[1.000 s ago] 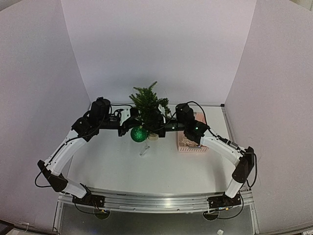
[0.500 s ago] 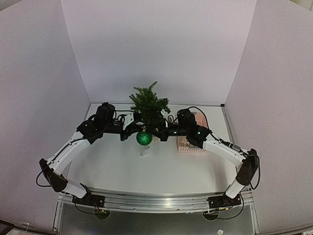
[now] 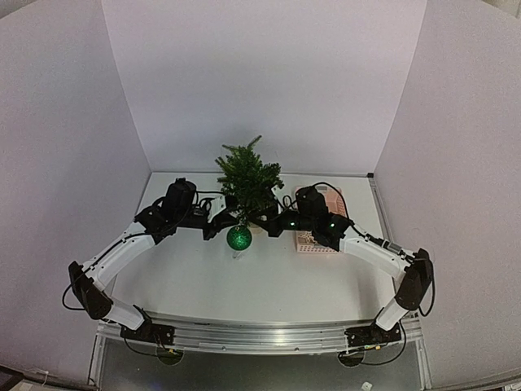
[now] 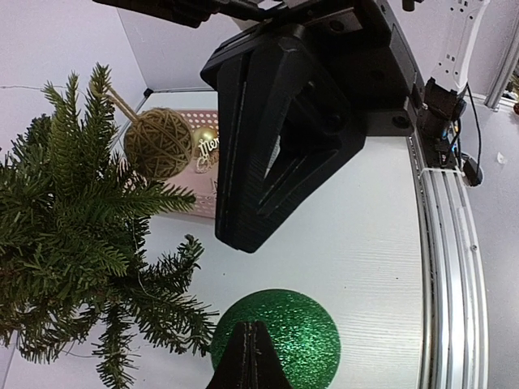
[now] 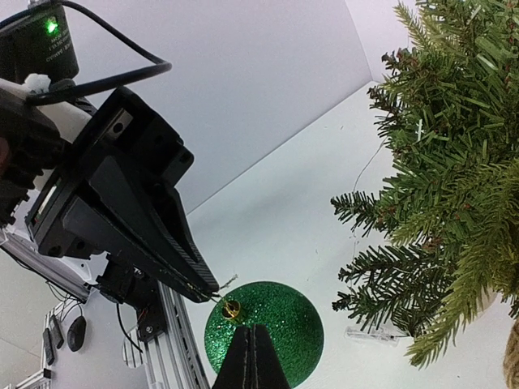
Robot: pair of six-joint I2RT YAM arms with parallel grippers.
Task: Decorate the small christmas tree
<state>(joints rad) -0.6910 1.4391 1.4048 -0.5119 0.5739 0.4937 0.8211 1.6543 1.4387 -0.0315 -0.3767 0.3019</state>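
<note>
Top external: over the last second both arms had sunk lower, carrying the green bauble [image 3: 238, 237] down before the small christmas tree [image 3: 248, 173]. The tree stood at the back centre of the table [image 3: 269, 285], left of the pink basket [image 3: 311, 241]. The left gripper [image 3: 225, 225] and right gripper [image 3: 262, 225] met just above the bauble.

Left wrist: its jaws were pressed together, and the bauble sat beneath the lowest branches, unhung.

Right wrist: the left pincer nipped the thread [image 5: 229, 282] at the gold cap [image 5: 232, 309]. The right jaws were closed, their hold indeterminable.

Judgement: positioning advanced, hanging outstanding.
</note>
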